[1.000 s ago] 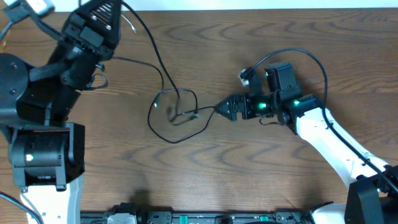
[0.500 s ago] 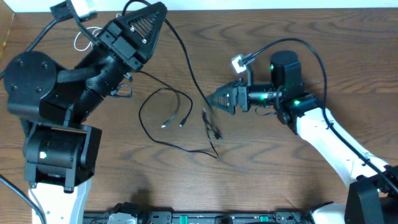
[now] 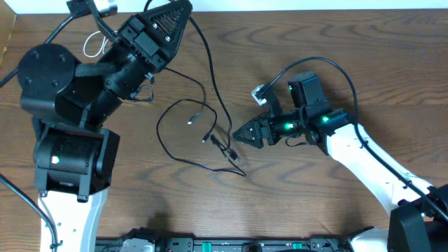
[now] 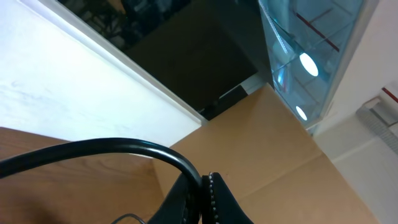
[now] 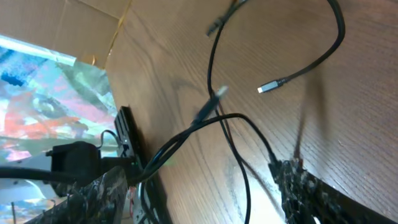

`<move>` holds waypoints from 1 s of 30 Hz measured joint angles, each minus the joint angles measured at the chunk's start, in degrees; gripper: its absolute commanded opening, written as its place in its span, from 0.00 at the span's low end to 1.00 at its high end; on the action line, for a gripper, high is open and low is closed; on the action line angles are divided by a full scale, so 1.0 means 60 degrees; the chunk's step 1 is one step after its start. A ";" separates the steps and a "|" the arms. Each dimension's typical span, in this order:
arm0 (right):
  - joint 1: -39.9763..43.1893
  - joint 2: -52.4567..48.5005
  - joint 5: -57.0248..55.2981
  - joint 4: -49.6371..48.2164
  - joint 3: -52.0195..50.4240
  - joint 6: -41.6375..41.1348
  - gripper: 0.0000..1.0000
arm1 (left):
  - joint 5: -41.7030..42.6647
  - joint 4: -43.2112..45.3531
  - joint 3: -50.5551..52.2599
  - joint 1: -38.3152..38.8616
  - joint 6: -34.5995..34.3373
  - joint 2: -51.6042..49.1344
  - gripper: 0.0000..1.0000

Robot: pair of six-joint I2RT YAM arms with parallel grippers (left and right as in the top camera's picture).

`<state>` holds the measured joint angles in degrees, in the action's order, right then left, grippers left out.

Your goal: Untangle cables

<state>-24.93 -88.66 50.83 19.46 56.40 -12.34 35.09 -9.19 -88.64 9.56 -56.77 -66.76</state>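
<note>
Left jaws are pinching one black cable [image 3: 212, 71]; a second black cable [image 3: 158, 129] is lying looped on the bench [image 3: 315, 210]; right jaws are gaping wide, empty.

- White cable [image 3: 89, 46]: short and thin, curled in a small loop at the far left, partly hidden.
- First black cable [image 3: 211, 70]: long, pinched partway along in the closed left gripper [image 4: 204, 186]. It sweeps down in one curve to mid-table.
- Second black cable [image 3: 158, 129]: lies flat in a wide open loop with its silver-tipped plug [image 3: 190, 121] inside. It seems to cross the first near the loop's right side.
</note>
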 measured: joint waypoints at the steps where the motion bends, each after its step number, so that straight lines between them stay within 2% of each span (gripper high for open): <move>1: -0.0066 0.0000 -0.0047 0.0000 0.0000 -0.0007 0.77 | -0.0087 0.0000 0.0000 0.0000 0.0004 -0.0015 0.07; 4: -0.0339 0.0000 -0.0124 -0.0040 0.0000 -0.0033 0.83 | -0.0350 0.0000 0.0000 0.0000 0.0000 -0.0018 0.08; 7: -0.0645 0.0000 -0.0178 -0.0240 0.0000 0.0066 0.84 | -0.0535 0.0000 0.0000 0.0000 0.0000 -0.0018 0.08; 11: -0.1016 0.0000 -0.0397 -0.0565 0.0000 0.0102 0.81 | -0.0663 0.0022 0.0000 0.0000 -0.0004 -0.0018 0.07; 13: -0.1217 0.0000 -0.0721 -0.0579 0.0000 0.0000 0.73 | -0.0670 0.0098 0.0000 0.0000 -0.0004 -0.0018 0.07; 15: -0.1424 0.0000 -0.1115 -0.0572 0.0000 -0.0222 0.73 | -0.0692 0.0182 0.0000 0.0000 -0.0004 -0.0018 0.07; 18: -0.1792 0.0000 -0.1705 -0.0601 0.0000 -0.0612 0.77 | -0.0776 0.0295 0.0000 0.0000 -0.0004 -0.0018 0.07; 26: -0.2510 0.0000 -0.2397 -0.0790 0.0000 -0.1118 0.77 | -0.1432 0.0291 0.0000 0.0000 -0.0004 -0.0018 0.07; 30: -0.2546 0.0000 -0.2437 -0.0940 0.0000 -0.1421 0.82 | -0.1701 0.0291 0.0000 0.0000 0.0000 -0.0018 0.07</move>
<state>-40.21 -88.66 36.21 13.82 56.40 -20.86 24.88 -7.44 -88.64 9.56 -56.77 -66.87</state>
